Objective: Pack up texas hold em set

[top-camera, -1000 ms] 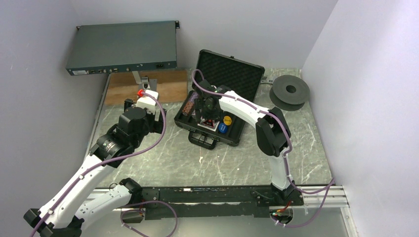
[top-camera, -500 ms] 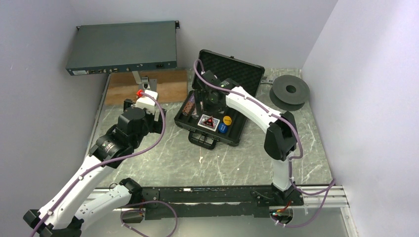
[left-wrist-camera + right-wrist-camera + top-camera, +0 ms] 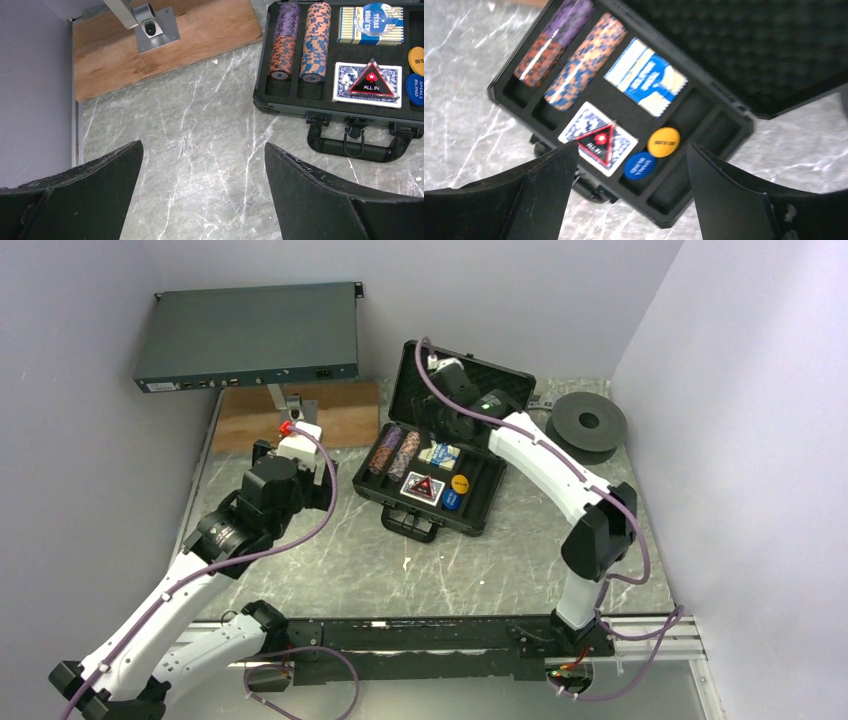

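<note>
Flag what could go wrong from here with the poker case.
1. The triangle button sits loose on top of a card deck, not in a slot. It may slide off or jam when the lid comes down.
2. The left gripper is open and well away from the case. If the right gripper pushes the lid alone, the case could skid on the smooth table.

A robotics lab cell: plain pale walls [image 3: 740,440] box in a marble-patterned table [image 3: 450,570]. A left arm [image 3: 170,592] and right arm [image 3: 545,465] are bolted to a rail [image 3: 440,635] at its near edge, trailing purple cables [image 3: 331,502]. A rack unit [image 3: 250,338] sits far left.
</note>
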Robot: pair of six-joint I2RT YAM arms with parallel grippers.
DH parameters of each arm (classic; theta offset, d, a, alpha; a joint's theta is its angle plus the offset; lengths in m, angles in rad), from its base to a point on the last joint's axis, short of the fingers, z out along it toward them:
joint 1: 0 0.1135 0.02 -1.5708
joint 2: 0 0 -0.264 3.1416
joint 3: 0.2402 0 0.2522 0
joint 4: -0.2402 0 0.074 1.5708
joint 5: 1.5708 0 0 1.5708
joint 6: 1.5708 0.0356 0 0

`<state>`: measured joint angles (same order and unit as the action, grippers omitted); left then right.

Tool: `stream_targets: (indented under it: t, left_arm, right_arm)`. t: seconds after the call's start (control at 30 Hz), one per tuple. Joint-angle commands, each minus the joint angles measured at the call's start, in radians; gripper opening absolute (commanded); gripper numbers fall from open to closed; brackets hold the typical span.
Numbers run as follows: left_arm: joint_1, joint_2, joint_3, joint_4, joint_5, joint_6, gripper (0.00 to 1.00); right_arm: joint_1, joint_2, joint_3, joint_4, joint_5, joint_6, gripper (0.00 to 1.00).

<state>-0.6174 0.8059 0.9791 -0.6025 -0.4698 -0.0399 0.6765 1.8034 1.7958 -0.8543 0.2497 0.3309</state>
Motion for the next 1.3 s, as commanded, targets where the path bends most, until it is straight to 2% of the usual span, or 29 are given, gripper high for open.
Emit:
stream_targets:
  t: [0.0, 0.27, 0.33, 0.57, 0.8, 0.93, 1.2, 1.27]
  left_arm:
    - [0.004, 0.002, -0.006, 0.036, -0.022, 0.012, 0.97]
    - [0.004, 0.011, -0.007, 0.038, -0.012, 0.013, 0.97]
    - [0.004, 0.014, -0.005, 0.037, -0.01, 0.013, 0.97]
    - [0.004, 0.017, -0.008, 0.04, -0.018, 0.014, 0.97]
    - [0.004, 0.028, -0.01, 0.041, -0.016, 0.015, 0.97]
    - [0.004, 0.032, -0.01, 0.039, -0.02, 0.015, 0.97]
    - [0.004, 0.039, -0.01, 0.041, -0.019, 0.015, 0.97]
    - [0.004, 0.041, -0.008, 0.039, -0.018, 0.015, 0.97]
  right_arm:
    - [-0.094, -0.118, -0.029, 0.117, 0.093, -0.114, 0.82]
    - [-0.217, -0.203, -0.122, 0.324, 0.093, -0.224, 0.84]
    - [-0.258, -0.193, -0.108, 0.334, 0.028, -0.288, 0.84]
    - [-0.325, -0.079, -0.001, 0.359, -0.111, -0.442, 0.83]
    - [-0.368, 0.08, 0.135, 0.396, -0.065, -0.577, 0.82]
    - [-0.382, 0.152, 0.223, 0.385, -0.043, -0.596, 0.77]
    - [-0.395, 0.228, 0.264, 0.397, -0.02, -0.598, 0.69]
    - [-0.396, 0.239, 0.268, 0.399, -0.014, -0.589, 0.63]
